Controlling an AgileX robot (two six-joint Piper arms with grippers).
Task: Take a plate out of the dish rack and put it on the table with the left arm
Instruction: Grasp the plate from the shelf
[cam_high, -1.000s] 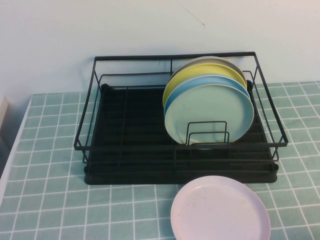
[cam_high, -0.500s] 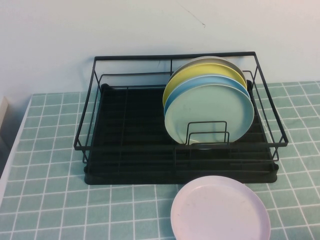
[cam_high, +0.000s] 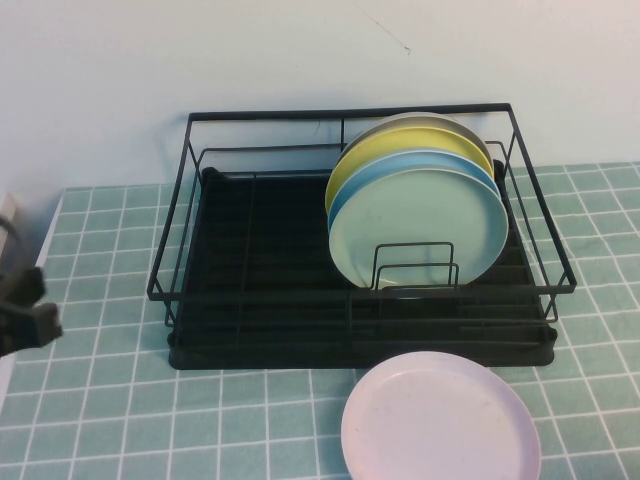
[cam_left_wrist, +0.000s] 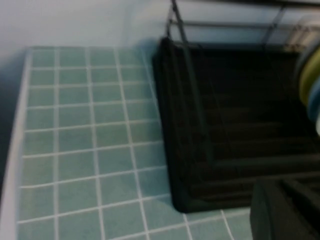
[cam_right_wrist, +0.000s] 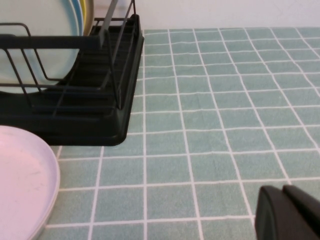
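Note:
The pale mint-green plate (cam_high: 415, 225) stands upright at the front of a row of plates in the right half of the black dish rack (cam_high: 250, 270), behind a small wire loop. It also shows in the right wrist view (cam_right_wrist: 35, 55). My left gripper (cam_high: 40, 305) is at the far left edge of the table (cam_high: 100, 400), left of the rack and well apart from the plate. In the left wrist view it (cam_left_wrist: 280, 186) is blurred, its fingers together and empty, near the rack's left end (cam_left_wrist: 225, 125). My right gripper (cam_right_wrist: 282, 189) is shut and empty, low over the tiles right of the rack.
A sky-blue plate (cam_high: 400, 165), a yellow plate (cam_high: 375, 145) and a greyish plate (cam_high: 440, 122) stand behind the mint one. A pinkish-white plate (cam_high: 440, 420) lies flat on the table in front of the rack. A pale wall runs behind.
My left arm has come into the high view at the left edge; it was out of view before. The plates and rack have not moved.

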